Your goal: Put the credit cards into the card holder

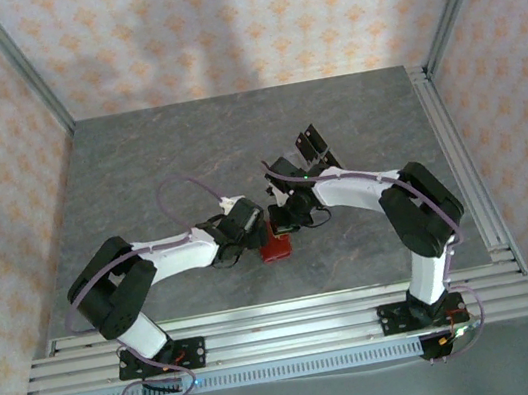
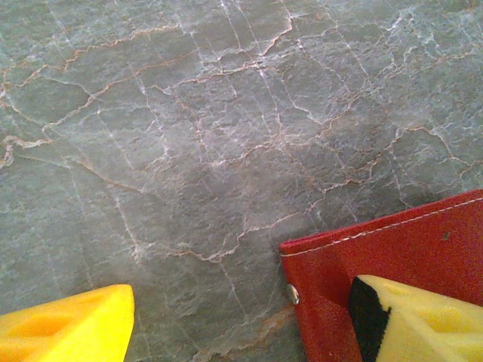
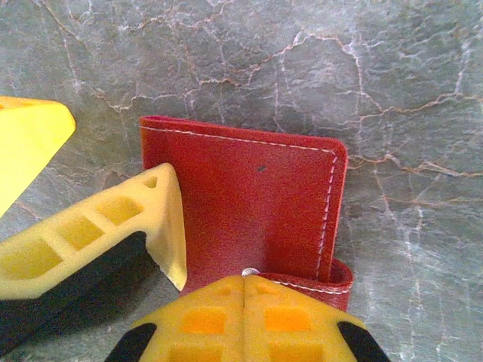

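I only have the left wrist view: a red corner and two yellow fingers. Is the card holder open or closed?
Observer: Closed. The right wrist view shows the card holder folded flat, red outside up.
Operator: And the other side?
Observer: The right gripper has its fingers shut, tips over the middle of the holder beside the snap.
Operator: Anything to load?
Observer: In the top view, dark flat pieces lie just beyond the right gripper. They are likely credit cards but too small to be sure.

The right claw [image 3: 244,283] hides part of the wallet [image 3: 256,196]. The left wrist view crops the wallet at right and bottom. Beyond it, the dark pieces [image 1: 314,143] are too small to identify.
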`<action>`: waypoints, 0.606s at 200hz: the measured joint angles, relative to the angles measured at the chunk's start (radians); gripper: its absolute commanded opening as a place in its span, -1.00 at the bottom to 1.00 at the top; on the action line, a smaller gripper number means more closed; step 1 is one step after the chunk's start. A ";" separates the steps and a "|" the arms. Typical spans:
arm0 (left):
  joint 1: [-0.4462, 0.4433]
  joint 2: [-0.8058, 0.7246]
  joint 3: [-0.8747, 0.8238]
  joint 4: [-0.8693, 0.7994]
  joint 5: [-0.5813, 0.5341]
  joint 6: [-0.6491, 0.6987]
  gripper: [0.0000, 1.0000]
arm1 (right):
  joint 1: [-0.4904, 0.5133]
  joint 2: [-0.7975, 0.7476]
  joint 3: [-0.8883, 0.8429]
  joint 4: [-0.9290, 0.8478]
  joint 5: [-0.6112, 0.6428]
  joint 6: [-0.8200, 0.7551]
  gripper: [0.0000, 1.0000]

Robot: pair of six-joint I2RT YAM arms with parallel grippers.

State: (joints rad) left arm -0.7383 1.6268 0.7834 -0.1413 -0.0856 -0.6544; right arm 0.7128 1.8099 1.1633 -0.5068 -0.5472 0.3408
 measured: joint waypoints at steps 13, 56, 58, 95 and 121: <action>0.000 0.000 0.000 0.000 0.000 0.000 0.52 | 0.000 0.000 0.002 0.000 0.000 0.000 -1.00; 0.000 0.000 -0.001 0.001 0.000 0.000 0.51 | 0.000 0.006 0.003 0.012 -0.007 0.007 -1.00; 0.000 0.000 -0.001 0.002 0.000 0.000 0.51 | 0.000 0.006 0.004 0.011 -0.007 0.008 -1.00; 0.000 0.001 -0.001 0.002 0.000 0.000 0.51 | 0.002 0.029 0.014 0.020 -0.011 0.011 -1.00; 0.000 0.001 -0.002 0.004 0.000 0.000 0.51 | 0.003 0.035 0.015 0.026 -0.012 0.011 -1.00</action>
State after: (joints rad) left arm -0.7383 1.6276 0.7815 -0.1371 -0.0860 -0.6544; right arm 0.7155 1.8446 1.1782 -0.4808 -0.5594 0.3519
